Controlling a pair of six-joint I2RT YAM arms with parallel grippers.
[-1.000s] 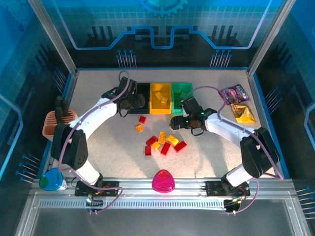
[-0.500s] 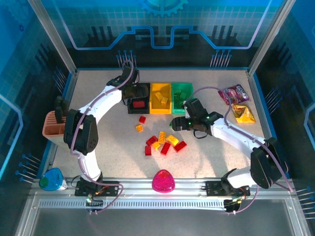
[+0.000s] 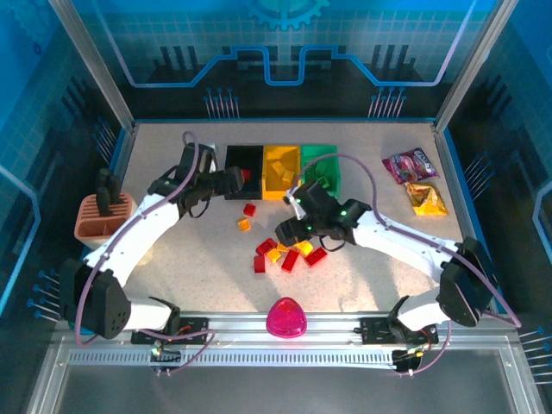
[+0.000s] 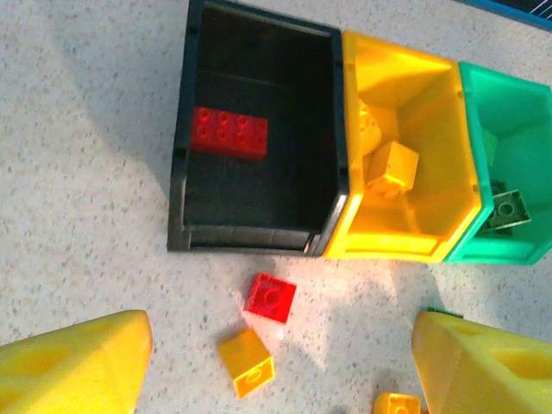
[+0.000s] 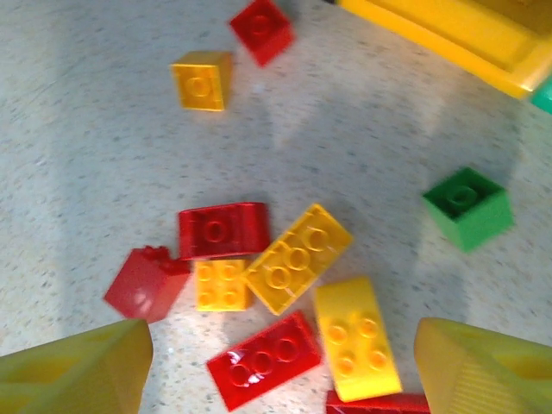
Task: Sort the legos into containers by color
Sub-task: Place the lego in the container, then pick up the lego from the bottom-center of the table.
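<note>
Legos point(image 5: 297, 257) remain mostly on the tabletop point(image 5: 95, 147), red and yellow bricks bunched together and touching, with a green cube point(image 5: 467, 207) just apart from them. A red brick point(image 4: 270, 297) and a yellow brick point(image 4: 247, 364) lie by themselves in front of the black bin point(image 4: 178, 155). That bin holds one long red brick point(image 4: 228, 134), the yellow bin point(image 4: 414, 78) beside it holds yellow pieces point(image 4: 392, 164), and the green bin point(image 4: 517, 103) holds a green brick point(image 4: 506, 210), so sorting looks under way but far from finished. Left fingers point(image 4: 78, 362) are spread wide with nothing between them, hovering near the black bin; right fingers point(image 5: 78, 371) are likewise apart and empty, above the cluster. I judge this the reach for the next pick. The right arm needs to settle on one brick; the green cube looks easiest since nothing touches it, whereas a cluster brick calls for straddling it without shoving its neighbours. Compared with half a second ago, the left arm has drawn back from over the black bin toward its left side, leaving the long red brick inside, and the right arm has swung from the green bin's front to above the cluster.
</note>
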